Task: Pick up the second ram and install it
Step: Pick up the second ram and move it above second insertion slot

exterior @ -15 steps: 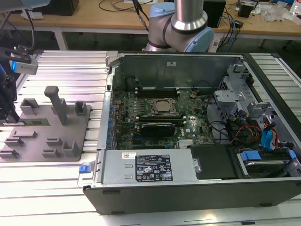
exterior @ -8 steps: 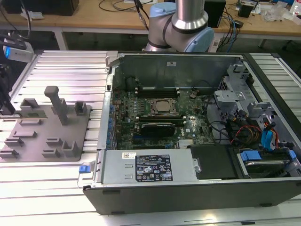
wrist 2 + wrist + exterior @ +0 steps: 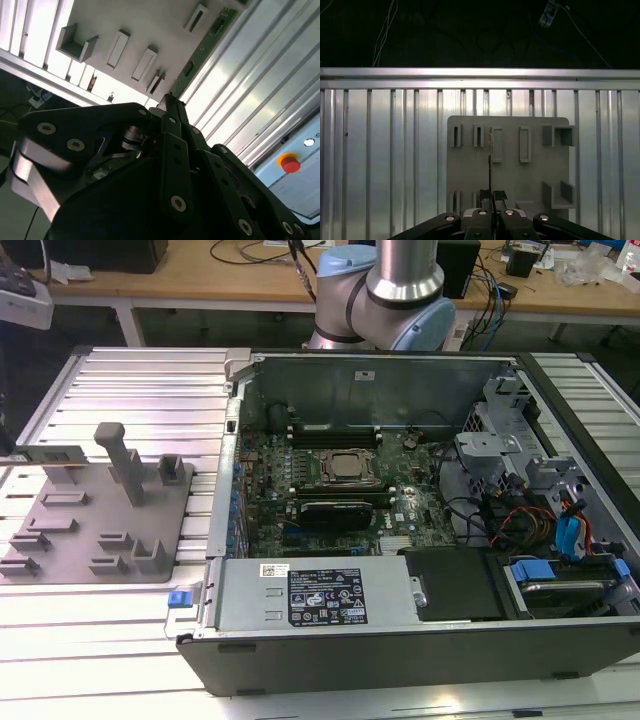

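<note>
Well above the table, the gripper (image 3: 493,196) has its two black fingertips (image 3: 485,196) drawn together, with only a hairline gap between them. They grip the memory stick, and in the second wrist view the gripper (image 3: 167,102) also tapers to a closed point.

The memory stick (image 3: 490,160) is held edge-on between the fingertips. In the first wrist view it appears edge-on, as a thin line in step with the gap between the fingertips. The second wrist view shows its green face (image 3: 200,50) slanting away from the tips.

The stick is held in the air above a gray holder plate (image 3: 470,170), over the plate's narrow slots and raised blocks. In the exterior view the stick (image 3: 50,454) is toward the far corner of the plate (image 3: 70,530), on the exterior view's left, with a tall gray post (image 3: 122,460) near it.

The plate lies on a ribbed metal table (image 3: 140,390). Just beside the plate, on the exterior view's right, an open computer case (image 3: 400,650) lies on its side with the motherboard (image 3: 300,455) and processor socket (image 3: 348,468) facing up. The arm's base (image 3: 385,300) rises behind the case. A red button (image 3: 289,163) sits at the table's edge in the second wrist view.
</note>
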Robot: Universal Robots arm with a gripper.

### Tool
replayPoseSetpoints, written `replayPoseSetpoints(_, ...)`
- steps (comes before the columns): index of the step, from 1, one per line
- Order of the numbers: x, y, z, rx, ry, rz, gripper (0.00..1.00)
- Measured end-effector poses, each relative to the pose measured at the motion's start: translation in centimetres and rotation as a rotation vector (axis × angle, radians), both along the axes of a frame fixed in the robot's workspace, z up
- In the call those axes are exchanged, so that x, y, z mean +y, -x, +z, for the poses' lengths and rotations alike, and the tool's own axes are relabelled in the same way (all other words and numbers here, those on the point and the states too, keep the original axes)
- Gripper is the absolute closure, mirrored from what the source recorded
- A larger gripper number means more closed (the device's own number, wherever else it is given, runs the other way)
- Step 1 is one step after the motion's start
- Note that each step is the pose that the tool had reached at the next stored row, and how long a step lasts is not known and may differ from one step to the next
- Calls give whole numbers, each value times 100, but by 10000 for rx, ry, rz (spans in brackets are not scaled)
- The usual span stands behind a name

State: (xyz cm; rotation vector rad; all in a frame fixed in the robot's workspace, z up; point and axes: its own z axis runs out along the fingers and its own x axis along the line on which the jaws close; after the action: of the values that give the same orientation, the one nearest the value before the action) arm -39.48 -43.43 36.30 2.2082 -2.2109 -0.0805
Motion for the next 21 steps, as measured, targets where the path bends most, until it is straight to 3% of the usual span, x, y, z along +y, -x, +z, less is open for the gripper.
replayPoseSetpoints(5, 0, -7, 142, 0, -52, 0, 91)
replayPoseSetpoints(10, 1, -29, 454, 1, -153, 0, 91)
replayPoseSetpoints(14, 3, -38, 622, 0, -202, -1, 91)
replayPoseSetpoints(19, 4, -44, 779, 0, -250, -1, 91)
replayPoseSetpoints(21, 4, -49, 885, 1, -282, 0, 91)
